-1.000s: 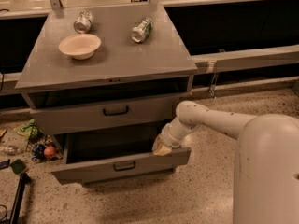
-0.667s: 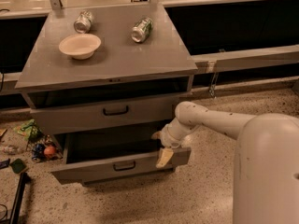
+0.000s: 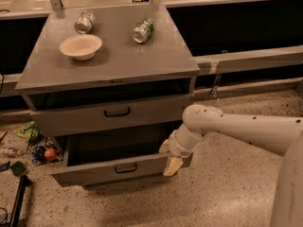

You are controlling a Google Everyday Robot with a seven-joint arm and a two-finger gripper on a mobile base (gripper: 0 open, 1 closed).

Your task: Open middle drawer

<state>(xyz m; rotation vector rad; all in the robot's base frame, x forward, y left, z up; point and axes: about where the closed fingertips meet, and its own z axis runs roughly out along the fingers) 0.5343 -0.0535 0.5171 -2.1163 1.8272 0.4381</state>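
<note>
The middle drawer (image 3: 94,171) is the shallow grey one with a small black bar handle (image 3: 125,168). It stands pulled well out from the cabinet, its dark inside showing. My gripper (image 3: 169,156) is at the right end of its front panel, on the white arm reaching in from the right. One tan finger (image 3: 164,146) is by the drawer's top edge and the other (image 3: 173,166) hangs in front of the panel. The fingers are apart and hold nothing. The taller drawer (image 3: 75,119) above is slightly out. The lowest drawer is hidden below.
On the cabinet top (image 3: 118,60) are a white bowl (image 3: 80,46) and two cans lying on their sides (image 3: 84,22) (image 3: 143,30). Small objects litter the floor at the left (image 3: 38,150). Speckled floor lies in front and to the right.
My gripper has tilted so that its front finger now hangs lower in front of the drawer panel. The middle drawer stays pulled out and has not visibly moved.
</note>
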